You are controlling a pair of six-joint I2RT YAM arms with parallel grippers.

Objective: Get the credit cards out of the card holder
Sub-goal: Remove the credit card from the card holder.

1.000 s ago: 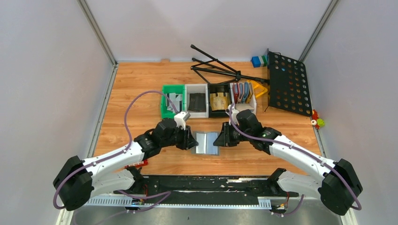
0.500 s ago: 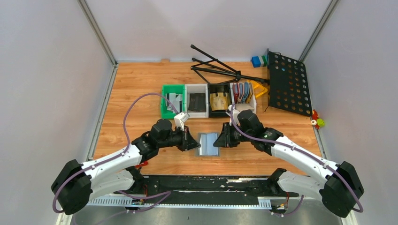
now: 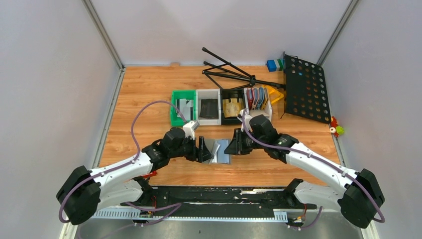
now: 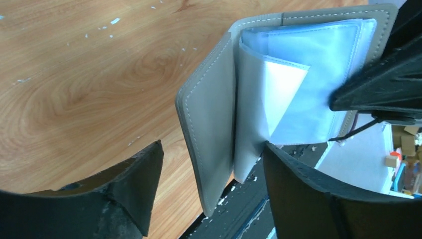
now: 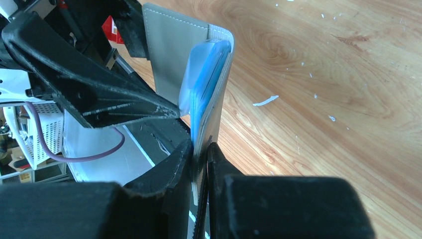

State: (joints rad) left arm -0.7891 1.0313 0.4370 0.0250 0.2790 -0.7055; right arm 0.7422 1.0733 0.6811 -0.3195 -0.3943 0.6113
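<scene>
The flat grey-blue bifold card holder [image 3: 223, 151] is held up above the wooden table [image 3: 149, 89], around its middle and toward the near edge, in front of the row of small bins [image 3: 208, 90]. It lies open, with its left cover tipped up. The right gripper [image 5: 200, 149] is clenched on the edge of the right cover, holding it up. The left gripper [image 4: 211, 152] is released, its fingers spread to either side of the raised left cover and gripping nothing. Clear plastic sleeves [image 4: 318, 64] fan out inside, and what looks like one of the thin pale credit cards [image 4: 283, 92] shows in a sleeve. By my reading the holder is opened and steadied, but drawing out the credit cards is yet to be done. The green bin [image 3: 173, 107] at the row's left end holds pale flat pieces. I cannot tell whether they came from this holder.
</scene>
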